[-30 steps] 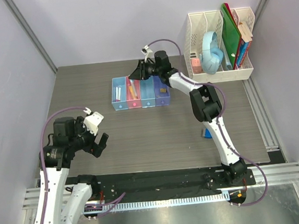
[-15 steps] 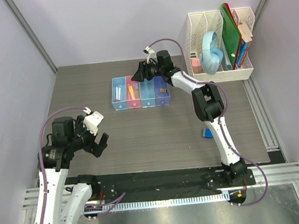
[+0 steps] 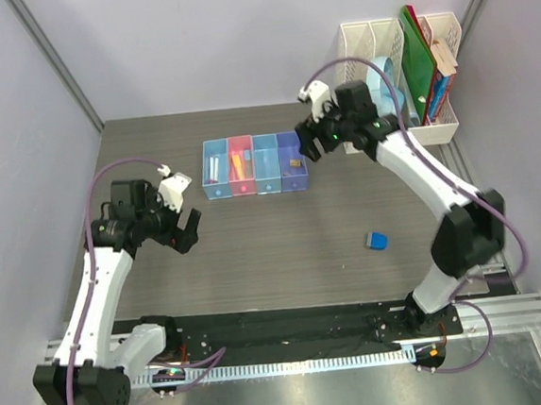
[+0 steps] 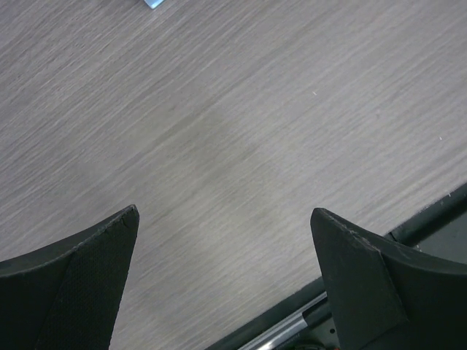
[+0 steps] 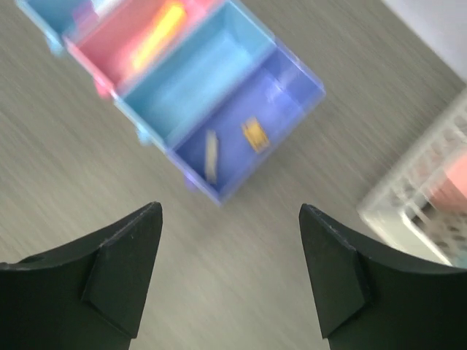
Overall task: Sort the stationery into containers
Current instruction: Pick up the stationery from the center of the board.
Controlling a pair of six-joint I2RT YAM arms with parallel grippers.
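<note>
The containers [image 3: 254,165] are a row of four joined bins at the middle back of the table. A pale stick [image 3: 213,168] lies in the leftmost light blue bin. The pink bin holds a yellow marker [image 3: 238,164] [image 5: 160,33]. In the purple bin [image 5: 292,80] lie a small beige block [image 5: 211,154] and a tiny orange block [image 5: 255,135]. A blue wedge [image 3: 376,241] rests alone on the table, front right. My right gripper [image 3: 307,148] [image 5: 230,211] hangs open and empty just right of the purple bin. My left gripper [image 3: 186,234] [image 4: 225,213] is open over bare table, front left.
A tall white mesh file rack [image 3: 402,129] [image 5: 427,189] with green folders, books and a pale blue object stands at the back right, close behind my right arm. A black rail [image 3: 291,329] runs along the table's near edge.
My right gripper has pulled back to the right from above the bins and its jaws have opened wide. My left arm has shifted slightly further onto the table, still open.
</note>
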